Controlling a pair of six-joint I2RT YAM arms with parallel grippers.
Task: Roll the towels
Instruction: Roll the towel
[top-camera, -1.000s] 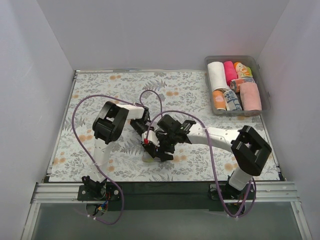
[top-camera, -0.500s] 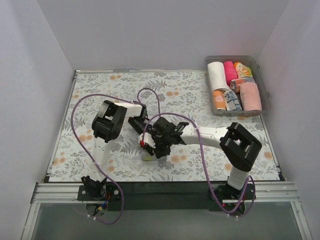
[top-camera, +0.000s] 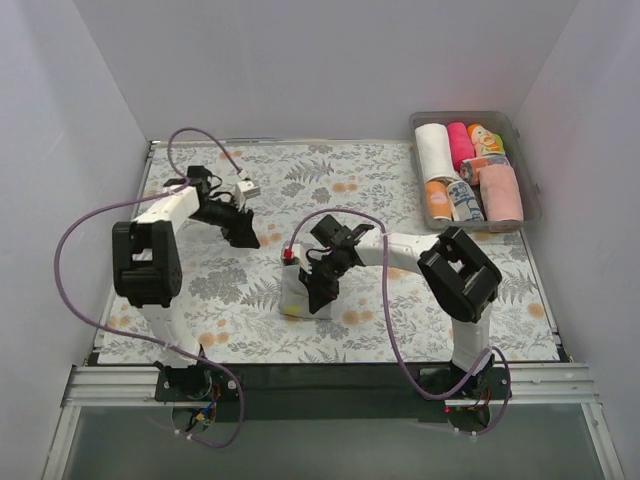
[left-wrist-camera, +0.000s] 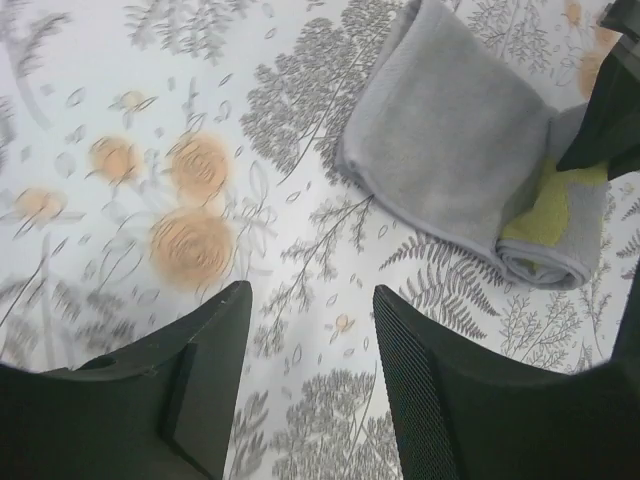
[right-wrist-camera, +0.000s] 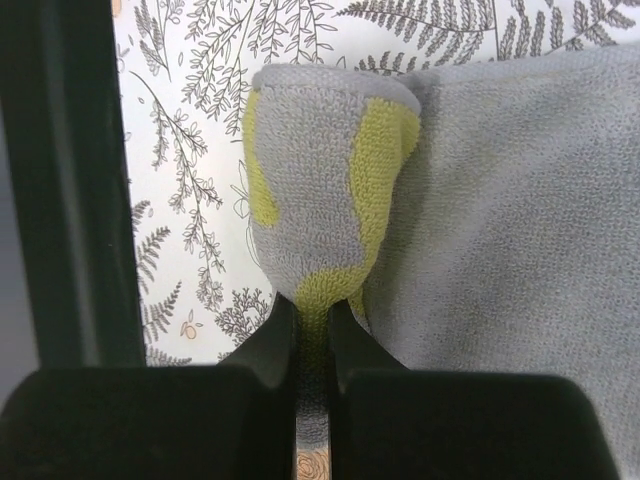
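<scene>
Rolling is the step in hand. My right jaws are pressing together on the yellow-green edge of the grey-white towel (right-wrist-camera: 330, 190), right at its curled end, with a thin fold of cloth clamped between them. The towel is lying on the floral table (top-camera: 400, 180), a little nearer to me than the middle. It is curled over at one end and flat along the rest. My left jaws are hanging apart and empty over the table, away from the towel on its far-left side, gripping nothing. The clear bin (top-camera: 465, 114) at the far right corner is holding rolled towels (top-camera: 470, 165) in white, pink, orange and peach.

I am judging that this roll is barely begun. The next move is asking me to turn the pinched end over onto the flat stretch without loosening it. I am probably also needing to bring my left jaws over to steady the free side, so the roll is forming tight and straight.
</scene>
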